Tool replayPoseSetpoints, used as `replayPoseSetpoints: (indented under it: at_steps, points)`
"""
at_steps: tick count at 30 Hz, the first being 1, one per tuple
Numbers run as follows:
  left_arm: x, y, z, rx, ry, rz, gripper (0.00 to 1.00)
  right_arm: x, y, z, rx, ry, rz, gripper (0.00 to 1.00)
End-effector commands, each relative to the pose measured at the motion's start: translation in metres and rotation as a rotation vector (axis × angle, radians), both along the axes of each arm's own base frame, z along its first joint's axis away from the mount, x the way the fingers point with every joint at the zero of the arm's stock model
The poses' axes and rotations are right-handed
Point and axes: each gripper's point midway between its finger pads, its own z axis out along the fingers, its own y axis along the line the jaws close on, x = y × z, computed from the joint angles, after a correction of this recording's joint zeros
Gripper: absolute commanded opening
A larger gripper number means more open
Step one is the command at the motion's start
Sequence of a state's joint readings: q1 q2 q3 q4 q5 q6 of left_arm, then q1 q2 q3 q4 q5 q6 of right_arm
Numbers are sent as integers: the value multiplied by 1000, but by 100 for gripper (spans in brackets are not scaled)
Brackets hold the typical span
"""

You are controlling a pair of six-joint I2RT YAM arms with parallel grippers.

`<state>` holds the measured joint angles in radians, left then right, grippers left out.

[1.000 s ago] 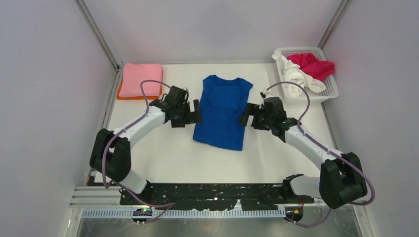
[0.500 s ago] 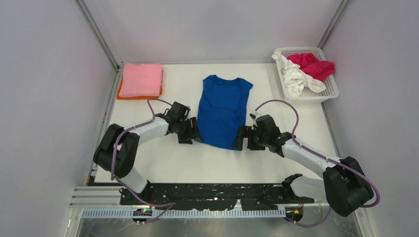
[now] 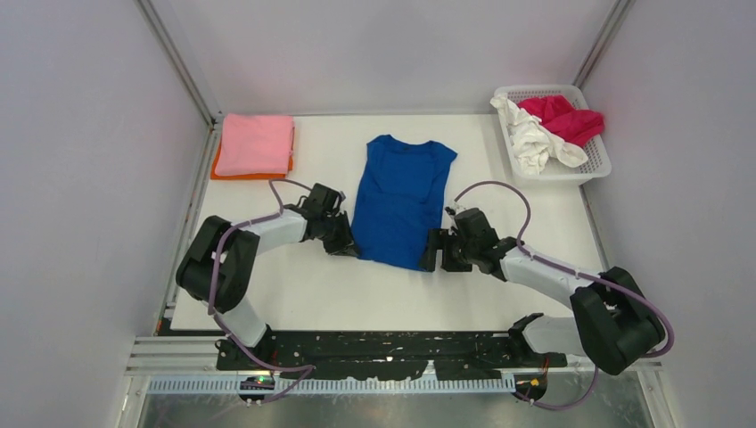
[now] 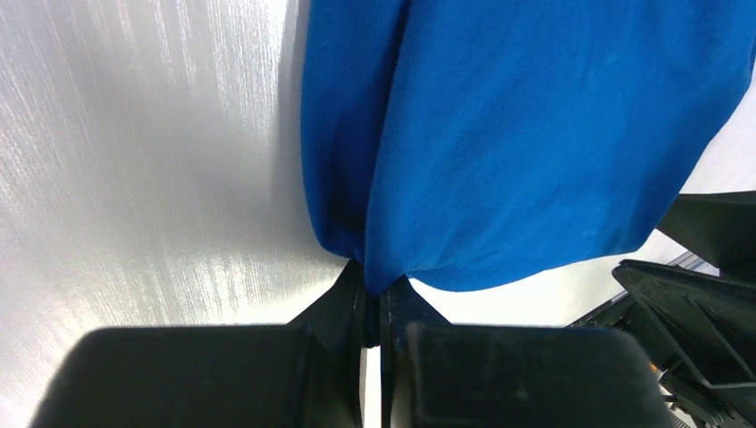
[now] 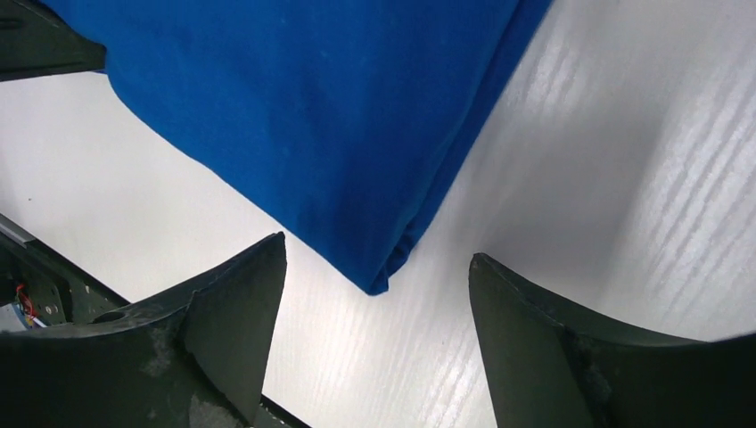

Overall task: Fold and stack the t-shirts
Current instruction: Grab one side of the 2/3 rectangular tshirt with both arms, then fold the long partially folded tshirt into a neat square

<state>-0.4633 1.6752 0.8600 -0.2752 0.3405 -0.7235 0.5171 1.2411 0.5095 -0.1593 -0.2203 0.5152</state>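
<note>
Now that my left gripper (image 4: 374, 287) has pressed its jaws together on the near-left hem corner of the blue t-shirt (image 3: 401, 201), lying flat mid-bench (image 3: 294, 285), while my right gripper (image 5: 376, 257) straddles the opposite corner with jaws spread, I judge the fold awaits that second pinch.

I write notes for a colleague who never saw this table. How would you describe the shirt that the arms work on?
Find the white table, then its middle. There lies the blue t-shirt, its near left corner pinched in the left pincer. It alone is blue; the pink t-shirt lies folded far left.
</note>
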Motion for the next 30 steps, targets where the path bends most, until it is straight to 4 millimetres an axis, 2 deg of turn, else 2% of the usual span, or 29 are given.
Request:
replayPoseSetpoints:
  at_steps: [1,3,6,9,10,12,17,21,25,28,29,30]
  points:
    - [-2,1,-9,-10,2,-14,0,-3,4,-18,-36,53,12,75]
    - [-5,1,-10,-13,7,-15,0,-3,8,-21,-34,68,20,62]
    - [-11,3,-10,-18,12,-10,0,-9,10,-25,-44,98,32,55]
    - [-16,7,-11,-12,9,-3,0,-17,1,-33,-92,133,22,47]
    - [-18,8,-11,-13,6,-1,0,-20,-2,-35,-105,142,24,42]
    - [-21,9,-13,-18,6,5,0,-24,-6,-40,-121,161,23,37]
    - [-33,13,-17,-33,6,16,0,-40,-10,-45,-146,207,33,35]
    - [-52,20,-17,-41,10,14,0,-61,-13,-44,-168,239,79,22]
    - [-84,37,-22,-14,-5,27,0,-91,-4,-30,-134,274,170,7]
    - [-107,38,-14,-40,-12,5,0,-110,11,-9,-48,274,253,5]
    - [-116,38,-7,-42,-27,-11,0,-124,21,0,7,303,318,5]
    - [-122,39,-1,-30,-49,-20,0,-129,25,11,42,293,353,5]
